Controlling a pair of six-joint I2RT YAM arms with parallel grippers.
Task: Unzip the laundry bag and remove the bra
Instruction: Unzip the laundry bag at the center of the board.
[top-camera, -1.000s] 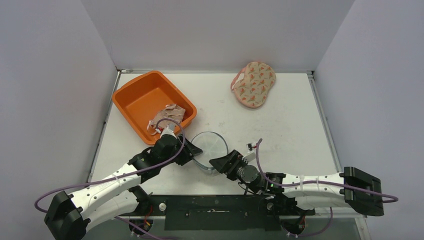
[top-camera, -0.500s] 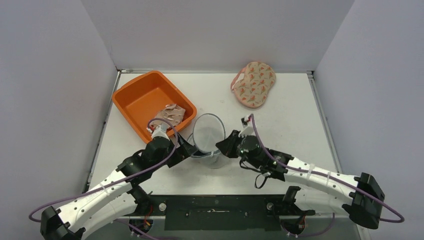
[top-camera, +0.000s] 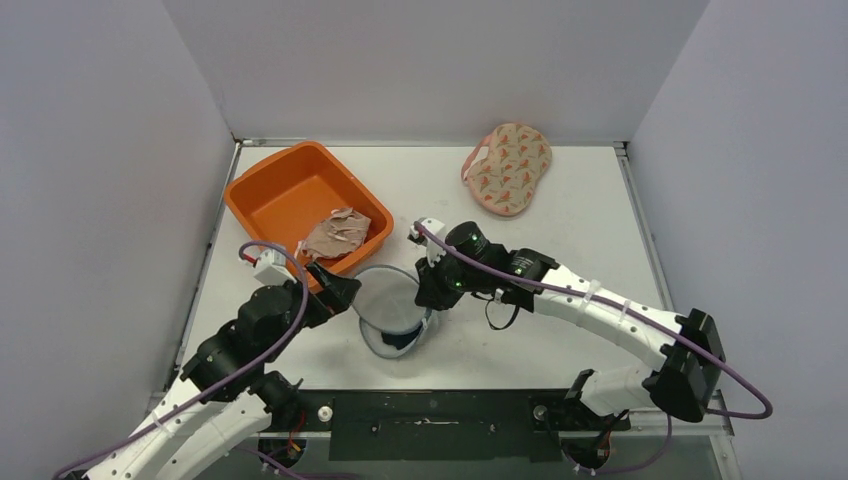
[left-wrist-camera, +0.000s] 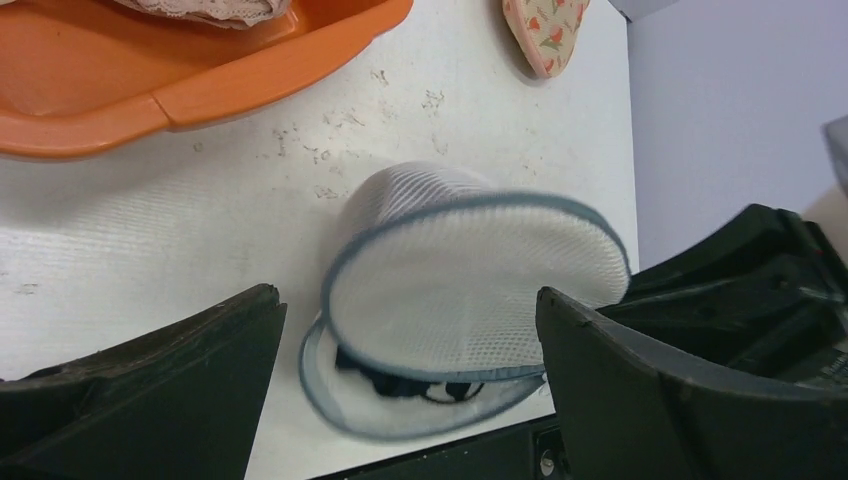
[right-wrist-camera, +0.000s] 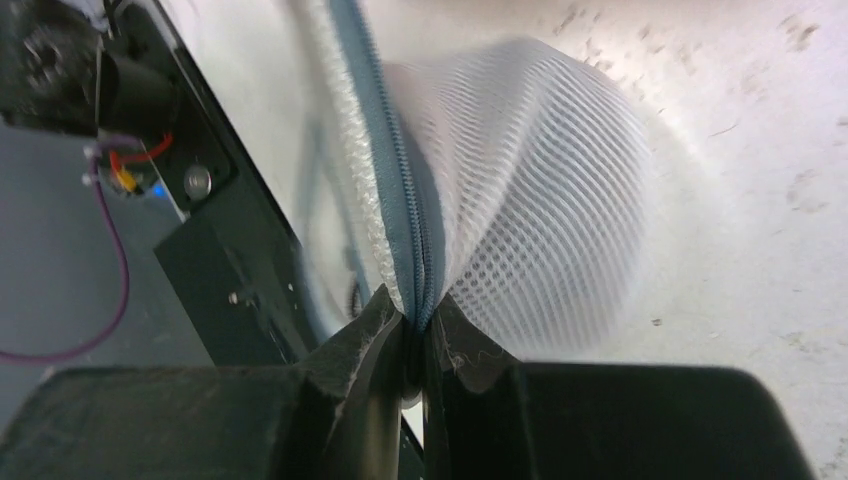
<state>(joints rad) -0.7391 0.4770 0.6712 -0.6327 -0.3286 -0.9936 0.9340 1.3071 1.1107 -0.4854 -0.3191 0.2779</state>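
Observation:
The laundry bag (top-camera: 392, 300) is a round white mesh case with a blue-grey zipper rim, lying near the table's front edge. It gapes like a clamshell, its top half (left-wrist-camera: 470, 285) raised over the bottom half. A dark bra (left-wrist-camera: 400, 382) shows in the gap, also visible from above (top-camera: 402, 341). My right gripper (top-camera: 432, 291) is shut on the bag's zipper rim (right-wrist-camera: 400, 200), the fingertips pinching it (right-wrist-camera: 415, 320). My left gripper (top-camera: 340, 291) stands open just left of the bag, its fingers either side of it in the left wrist view (left-wrist-camera: 408, 300), touching nothing.
An orange tub (top-camera: 285, 190) stands at the back left with a beige garment (top-camera: 337, 233) in it. A floral padded pouch (top-camera: 508, 167) lies at the back right. The black rail (top-camera: 430, 412) runs along the table's front edge.
My left gripper opened, let go of the bag and drew back left. My right gripper shut on the zipper rim and swung toward the table's middle, and the bag tipped from upright to gaping.

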